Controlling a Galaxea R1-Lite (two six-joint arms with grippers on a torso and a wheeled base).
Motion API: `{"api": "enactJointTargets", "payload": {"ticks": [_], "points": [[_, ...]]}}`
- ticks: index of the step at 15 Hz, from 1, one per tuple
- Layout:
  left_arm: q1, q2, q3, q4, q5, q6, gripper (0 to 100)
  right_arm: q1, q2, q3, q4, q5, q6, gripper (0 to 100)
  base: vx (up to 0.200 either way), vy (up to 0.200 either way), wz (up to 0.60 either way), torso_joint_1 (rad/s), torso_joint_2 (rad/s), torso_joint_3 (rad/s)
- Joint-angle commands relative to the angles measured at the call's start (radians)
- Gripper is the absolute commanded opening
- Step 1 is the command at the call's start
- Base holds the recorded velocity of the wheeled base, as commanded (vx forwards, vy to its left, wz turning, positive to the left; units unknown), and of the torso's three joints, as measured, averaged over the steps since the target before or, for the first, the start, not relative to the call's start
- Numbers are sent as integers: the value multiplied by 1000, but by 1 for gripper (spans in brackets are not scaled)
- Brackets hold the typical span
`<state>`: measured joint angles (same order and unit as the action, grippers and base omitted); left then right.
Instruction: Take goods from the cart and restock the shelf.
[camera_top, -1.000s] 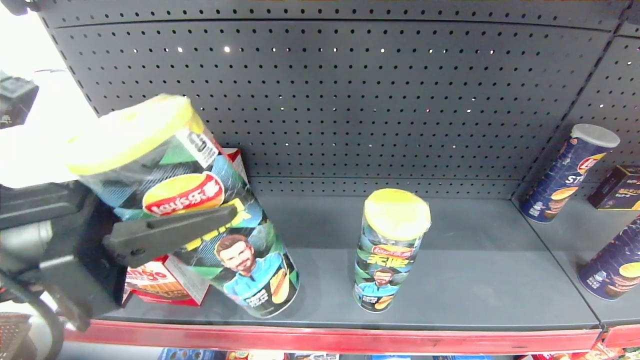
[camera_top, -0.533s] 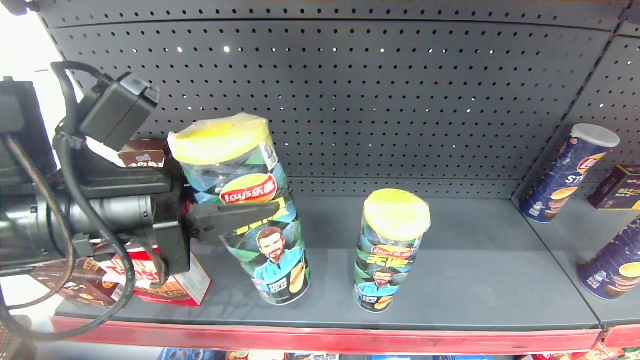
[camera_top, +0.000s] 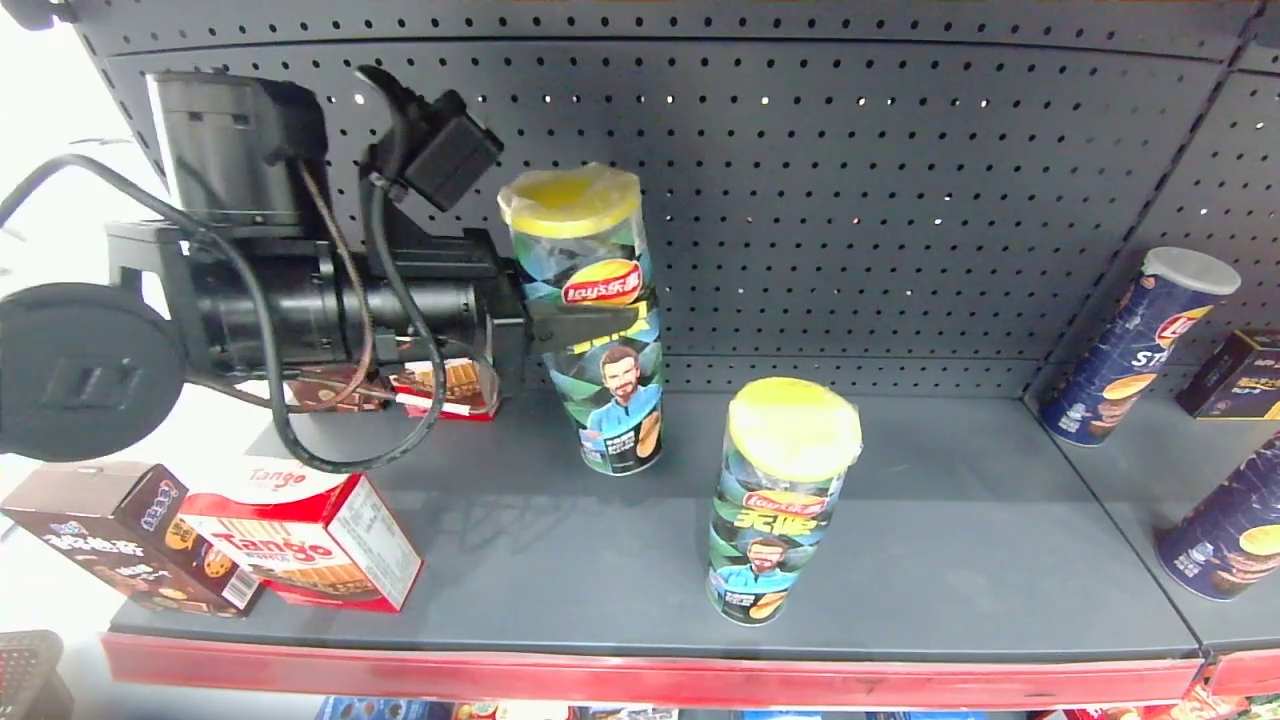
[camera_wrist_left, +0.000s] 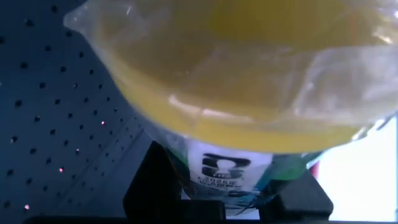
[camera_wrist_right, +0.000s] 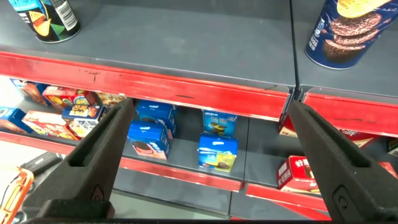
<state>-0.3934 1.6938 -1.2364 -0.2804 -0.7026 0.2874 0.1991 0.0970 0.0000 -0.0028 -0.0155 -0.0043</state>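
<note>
Item: held chip can (camera_top: 618, 395), yellow lid, upright, pinched at mid-body by the left gripper (camera_top: 632, 318) fingers near the pegboard at the rear of the shelf (camera_top: 950, 520), behind the standing chip can (camera_top: 780, 500); base contact cannot be told. Handling, as judged: lower straight, release only once seated, withdraw sideways. Right gripper (camera_wrist_right: 210, 106): fingers spread, empty, below the shelf front.

Brand logos on yellow-lidded can (camera_top: 615, 395), red box (camera_top: 320, 545), blue can (camera_top: 1130, 350)
</note>
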Motion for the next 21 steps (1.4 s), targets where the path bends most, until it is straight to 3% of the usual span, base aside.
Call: {"api": "enactJointTargets", "payload": {"ticks": [1, 3, 8, 13, 17, 21], "points": [[-7, 118, -77, 29, 0, 52, 0, 0, 4, 0, 0, 0, 0, 100, 0, 0, 0, 0, 0, 0], [-18, 168, -135, 47, 0, 72, 0, 0, 4, 0, 0, 0, 0, 100, 0, 0, 0, 0, 0, 0], [-48, 333, -330, 47, -2, 73, 0, 0, 4, 0, 0, 0, 0, 100, 0, 0, 0, 0, 0, 0], [-50, 403, -405, 49, -5, 75, 0, 0, 4, 0, 0, 0, 0, 100, 0, 0, 0, 0, 0, 0], [-44, 434, -476, 135, -6, 75, 0, 0, 4, 0, 0, 0, 0, 100, 0, 0, 0, 0, 0, 0], [-45, 452, -491, 136, -6, 76, 0, 0, 4, 0, 0, 0, 0, 100, 0, 0, 0, 0, 0, 0]]}}
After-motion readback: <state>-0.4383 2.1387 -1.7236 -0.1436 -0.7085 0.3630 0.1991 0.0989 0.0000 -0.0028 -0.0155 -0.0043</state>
